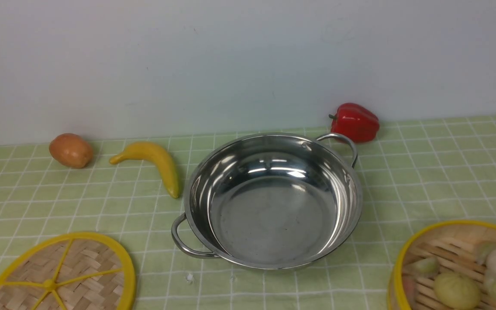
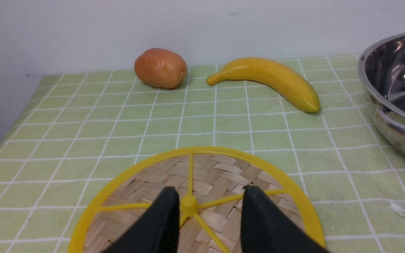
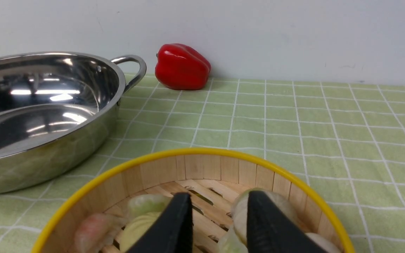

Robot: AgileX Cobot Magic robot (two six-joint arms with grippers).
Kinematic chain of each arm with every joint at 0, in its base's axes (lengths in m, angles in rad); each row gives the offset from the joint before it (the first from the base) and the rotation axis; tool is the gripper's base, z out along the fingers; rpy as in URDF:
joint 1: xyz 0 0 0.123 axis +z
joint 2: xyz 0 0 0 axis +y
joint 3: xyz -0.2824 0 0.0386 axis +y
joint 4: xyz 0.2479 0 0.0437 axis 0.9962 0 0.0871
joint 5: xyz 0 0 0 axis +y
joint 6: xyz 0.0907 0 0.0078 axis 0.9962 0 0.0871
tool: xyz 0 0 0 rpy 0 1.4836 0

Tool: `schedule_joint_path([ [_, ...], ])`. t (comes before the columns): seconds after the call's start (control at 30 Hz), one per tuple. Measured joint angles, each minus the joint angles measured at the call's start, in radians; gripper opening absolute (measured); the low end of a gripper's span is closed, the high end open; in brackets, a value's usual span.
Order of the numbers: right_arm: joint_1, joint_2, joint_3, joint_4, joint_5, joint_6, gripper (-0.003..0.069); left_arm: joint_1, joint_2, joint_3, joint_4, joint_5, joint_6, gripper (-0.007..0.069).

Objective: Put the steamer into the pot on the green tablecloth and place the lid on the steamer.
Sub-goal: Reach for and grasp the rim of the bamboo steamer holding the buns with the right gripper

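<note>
- The right gripper (image 3: 218, 195) hangs on the robot's side of the steamer (image 3: 202, 167), which sits close to the robot on its right side. Its two black fingers (image 3: 174, 225) stand a little apart and hold nothing.
- I think the job now is to grab the steamer. The fingers should pinch the wooden wall or the yellow rim, not the soft toy food inside.
- Lift it flat, so that no food rolls out.
- The left gripper (image 2: 209, 189) hangs on the robot's side of the lid (image 2: 216, 172), which lies close to the robot on its left side. Its fingers are a little apart too, and they hold nothing. I think the lid goes on last.
- The pot (image 1: 274, 206) sits farther off, in the middle of the green tablecloth (image 1: 424, 172). It touches neither the lid nor the steamer, and nothing is in it.
- The steamer should come down right over the middle of the pot, because the fit looks close.
- Count near the robot: two grippers, one lid and one steamer. I can see at least five pieces of toy food, but the edge of the picture hides the rest.
- Count in the middle: one pot with two handles, on one tablecloth.
- Count at the back: one banana (image 1: 157, 159) near the pot but not touching it, one brown potato (image 1: 70, 150), and one red pepper (image 1: 354, 121) by the wall.
</note>
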Motion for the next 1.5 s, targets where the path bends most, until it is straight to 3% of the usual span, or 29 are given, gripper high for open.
schedule_joint_path([
  [0.13,0.000,0.000,0.000,0.001,-0.006,0.009,0.0243,0.000,0.000,0.000,0.000,0.000,0.000,0.0243],
  [0.33,0.000,-0.001,-0.031,0.060,-0.247,0.068,0.0243,0.000,0.000,0.000,0.000,0.000,0.000,0.0243],
  [0.5,0.000,-0.002,-0.136,0.116,-0.323,0.076,0.0243,0.000,0.000,0.000,0.000,0.000,0.000,0.0243],
  [0.67,0.000,-0.003,-0.262,0.129,-0.277,0.079,0.0243,0.000,0.000,0.000,0.000,0.000,0.000,0.0243],
  [0.83,0.000,-0.005,-0.425,0.226,-0.105,0.140,0.0243,0.000,0.000,0.000,0.000,0.000,0.000,0.0243],
  [1.07,0.000,-0.005,-0.439,0.348,-0.125,0.166,0.0243,0.000,0.000,0.000,0.000,0.000,0.000,0.0243],
  [1.2,0.000,-0.006,-0.471,0.367,0.021,0.102,0.0243,0.000,0.000,0.000,0.000,0.000,0.000,0.0243],
  [1.33,0.000,0.048,-0.558,0.367,0.276,-0.064,0.0243,0.000,0.000,0.000,0.000,0.000,0.000,0.0243],
  [1.5,0.000,0.293,-0.710,0.411,0.674,-0.316,0.0243,0.000,0.000,0.000,0.000,0.000,0.000,0.0243],
])
